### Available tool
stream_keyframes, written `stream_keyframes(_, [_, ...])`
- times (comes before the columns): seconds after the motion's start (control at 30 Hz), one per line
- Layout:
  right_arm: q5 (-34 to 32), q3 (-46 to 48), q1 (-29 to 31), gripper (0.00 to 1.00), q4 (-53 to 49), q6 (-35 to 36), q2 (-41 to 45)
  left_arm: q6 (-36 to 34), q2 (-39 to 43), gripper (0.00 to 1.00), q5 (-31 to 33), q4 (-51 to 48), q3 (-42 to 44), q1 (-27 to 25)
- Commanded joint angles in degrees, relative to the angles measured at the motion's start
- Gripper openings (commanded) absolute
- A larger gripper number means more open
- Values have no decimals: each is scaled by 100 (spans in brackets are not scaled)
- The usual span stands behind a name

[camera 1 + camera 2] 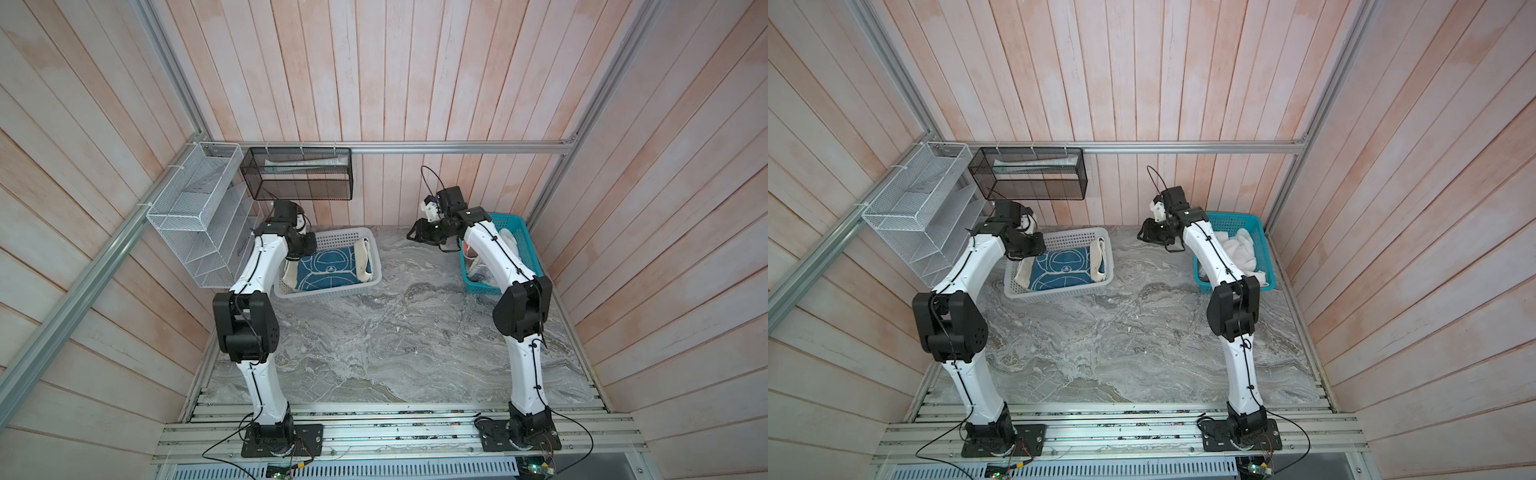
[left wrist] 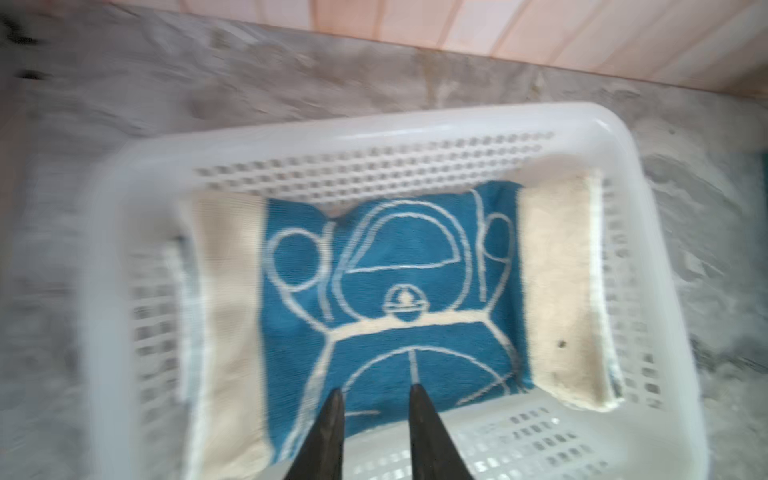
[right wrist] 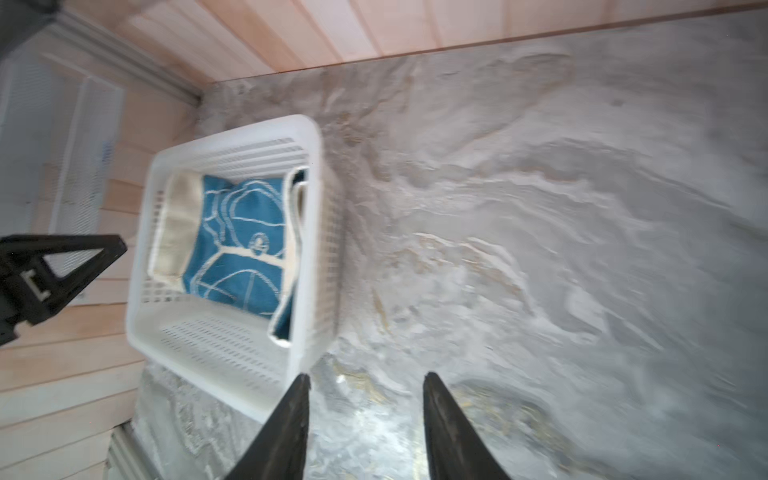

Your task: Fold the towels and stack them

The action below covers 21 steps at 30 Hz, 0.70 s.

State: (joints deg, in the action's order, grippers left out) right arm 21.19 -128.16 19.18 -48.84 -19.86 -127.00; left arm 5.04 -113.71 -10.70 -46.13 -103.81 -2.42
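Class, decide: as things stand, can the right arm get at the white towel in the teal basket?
Probably yes. The white towel lies heaped in the open-topped teal basket beside that arm, uncovered; the right gripper, open and empty, only needs turning toward it.

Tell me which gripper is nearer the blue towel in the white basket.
Left. The left gripper hangs over the blue towel at its edge, inside the white basket rim. The right gripper is out over the table, beyond that basket's side, clear of the towel.

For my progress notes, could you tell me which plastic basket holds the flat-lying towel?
The white basket: its blue towel lies flat, whereas the white cloth in the teal basket is crumpled.
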Motion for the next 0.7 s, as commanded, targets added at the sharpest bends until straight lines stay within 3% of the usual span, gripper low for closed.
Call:
stream_keyframes(0.0, [-1029,809,-708,47,-660,518,747,456,-514,26,-690,591,180,-343])
stream_keyframes(0.27, [-1547,2845,-1977,51,-479,738,2189,605,-1645,24,-1180,1177,-280,-898])
stream_keyframes(0.4, [-1509,3424,-2081,53,-333,822,2698,384,-2188,27,-1094,1223,-634,-840])
stream_keyframes(0.67, [-2289,3804,-2133,57,-312,773,3083,-360,-2769,33,-919,818,-1381,-366])
